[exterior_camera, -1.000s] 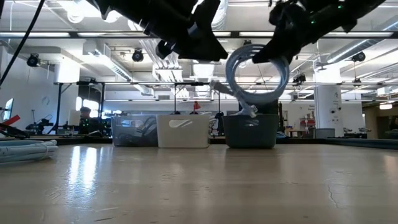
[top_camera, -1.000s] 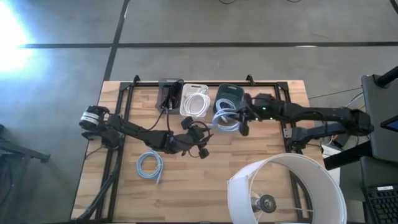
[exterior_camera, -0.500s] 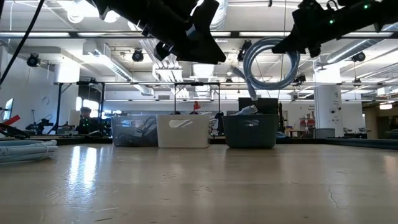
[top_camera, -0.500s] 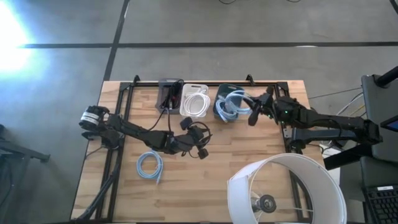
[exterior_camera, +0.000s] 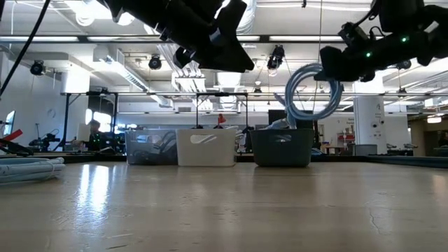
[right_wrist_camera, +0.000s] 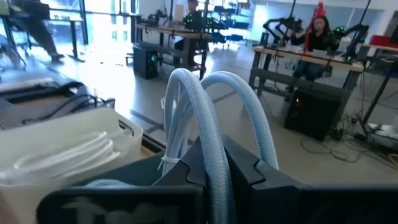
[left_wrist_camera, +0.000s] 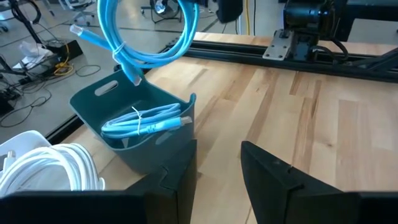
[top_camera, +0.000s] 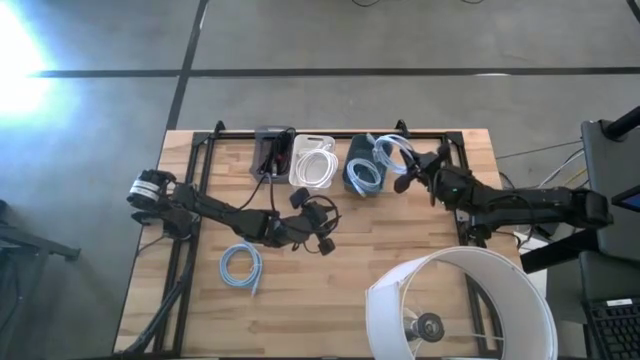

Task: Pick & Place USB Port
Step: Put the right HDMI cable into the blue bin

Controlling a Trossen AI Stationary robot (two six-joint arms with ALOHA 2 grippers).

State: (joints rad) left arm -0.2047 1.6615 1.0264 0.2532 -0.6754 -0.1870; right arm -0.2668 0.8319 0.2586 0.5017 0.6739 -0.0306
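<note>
Care matters above the teal bin (top_camera: 362,172) at upper centre of the frame; the right end effector (top_camera: 404,172), clamped on a coiled blue cable (top_camera: 392,153), should centre it over the opening before letting go; the left end effector (left_wrist_camera: 217,163) waits mid-desk, fingers apart; three bins, three blue cables visible.

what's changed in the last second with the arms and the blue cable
The right gripper, still shut on the coiled blue cable, carried it from the front edge of the teal bin toward the bin's far right corner. The left gripper stayed put over mid-table, open and empty. The blue coil on the table and the white bin are unchanged.
</note>
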